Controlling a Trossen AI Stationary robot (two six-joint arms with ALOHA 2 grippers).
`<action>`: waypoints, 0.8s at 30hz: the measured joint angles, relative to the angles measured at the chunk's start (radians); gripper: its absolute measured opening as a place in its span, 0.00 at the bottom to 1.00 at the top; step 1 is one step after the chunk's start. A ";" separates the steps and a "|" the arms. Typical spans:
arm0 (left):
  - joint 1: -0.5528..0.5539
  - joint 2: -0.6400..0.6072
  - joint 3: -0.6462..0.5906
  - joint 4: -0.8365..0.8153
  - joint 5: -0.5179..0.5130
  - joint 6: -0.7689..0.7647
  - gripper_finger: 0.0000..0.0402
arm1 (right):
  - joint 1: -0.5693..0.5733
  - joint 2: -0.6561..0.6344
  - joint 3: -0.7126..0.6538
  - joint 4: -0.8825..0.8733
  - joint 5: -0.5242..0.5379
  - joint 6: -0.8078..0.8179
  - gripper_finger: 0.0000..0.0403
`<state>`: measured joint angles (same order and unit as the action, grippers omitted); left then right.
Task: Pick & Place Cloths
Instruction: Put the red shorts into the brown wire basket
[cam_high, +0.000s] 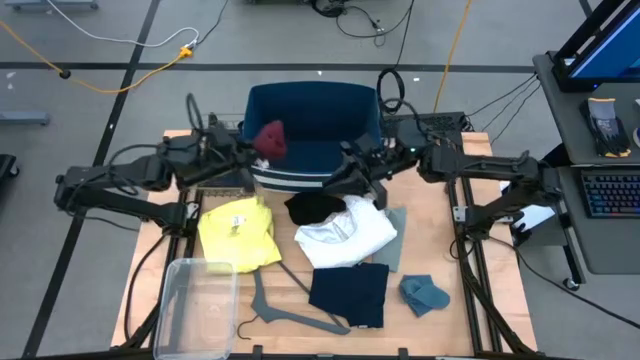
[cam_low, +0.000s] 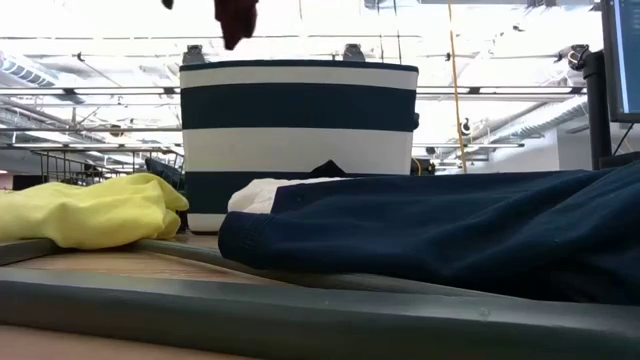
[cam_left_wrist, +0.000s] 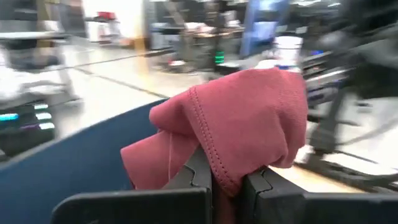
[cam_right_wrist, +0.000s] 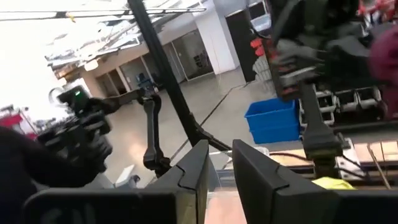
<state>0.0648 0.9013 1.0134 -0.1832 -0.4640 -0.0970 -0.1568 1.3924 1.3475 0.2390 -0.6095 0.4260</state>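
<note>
My left gripper (cam_high: 256, 150) is shut on the maroon cloth (cam_high: 270, 138), high above the navy-and-white striped basket (cam_high: 315, 130); the low view shows the maroon cloth (cam_low: 236, 20) hanging above the basket (cam_low: 300, 140). My right gripper (cam_high: 345, 172) hovers by the basket's near rim, above the black cloth (cam_high: 315, 207), fingers a narrow gap apart and holding nothing. The white cloth (cam_high: 345, 235), yellow cloth (cam_high: 238, 230), navy cloth (cam_high: 350, 290) and teal rags (cam_high: 425, 293) lie flat on the table. My left gripper (cam_left_wrist: 227, 180) pinches a bunched fold of the maroon cloth (cam_left_wrist: 217, 158) between its two fingers (cam_left_wrist: 199, 177). Several layers bulge out past the fingertips. The cloth is lifted clear, hanging over the basket's left part.
A grey plastic hanger (cam_high: 285, 312) lies by the table's near edge next to a clear plastic bin (cam_high: 195, 305). The basket stands at the far edge. A greyish rag (cam_high: 397, 235) lies beside the white cloth. A desk with a keyboard (cam_high: 610, 195) is off to the right.
</note>
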 joint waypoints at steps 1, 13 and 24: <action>-0.001 -0.010 0.000 -0.006 -0.044 0.009 0.04 | 0.001 -0.015 0.000 -0.025 0.002 -0.018 0.15; 0.011 -0.033 0.000 -0.076 -0.601 0.114 0.04 | 0.004 -0.145 0.000 -0.421 0.167 -0.225 0.10; 0.140 -0.031 0.000 -0.345 -0.720 -0.091 0.04 | 0.004 -0.262 -0.001 -0.714 0.457 -0.330 0.01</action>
<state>0.2044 0.8702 1.0134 -0.5285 -1.1839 -0.1884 -0.1531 1.1307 1.3468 -0.4746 -0.1528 0.0958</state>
